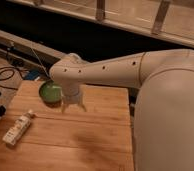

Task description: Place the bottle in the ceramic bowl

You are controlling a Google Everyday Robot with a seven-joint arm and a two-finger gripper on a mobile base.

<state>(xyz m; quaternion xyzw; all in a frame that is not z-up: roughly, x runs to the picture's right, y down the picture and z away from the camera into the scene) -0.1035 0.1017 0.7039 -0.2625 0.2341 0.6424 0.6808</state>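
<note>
A wooden counter (97, 135) of pale butcher-block planks fills the lower part of the camera view. Behind it runs a dark band, with light framing with upright posts along the top. To the left, off the counter's edge, a black cable (2, 76) loops on a lower surface.

The robot's white arm (120, 70) reaches in from the right and bends down at the wrist over the far left part of the counter. The gripper (74, 107) hangs from that wrist, pointing down at the wood, its two fingers spread apart with nothing between them. The tips do not touch the counter.

The ceramic bowl (49, 93), green and glossy, sits near the counter's far left corner, just beside the gripper on the view's left. The wrist covers part of its right rim. It looks empty.

The bottle (17, 129) lies flat on its side on the counter near the left edge, nearer the camera than the bowl and apart from both the bowl and the gripper. Its long axis runs diagonally, from the near left to the far right. The pale cap (30, 114) is at the far right end, so the bottle points roughly toward the bowl. The orange-and-white label faces up.
</note>
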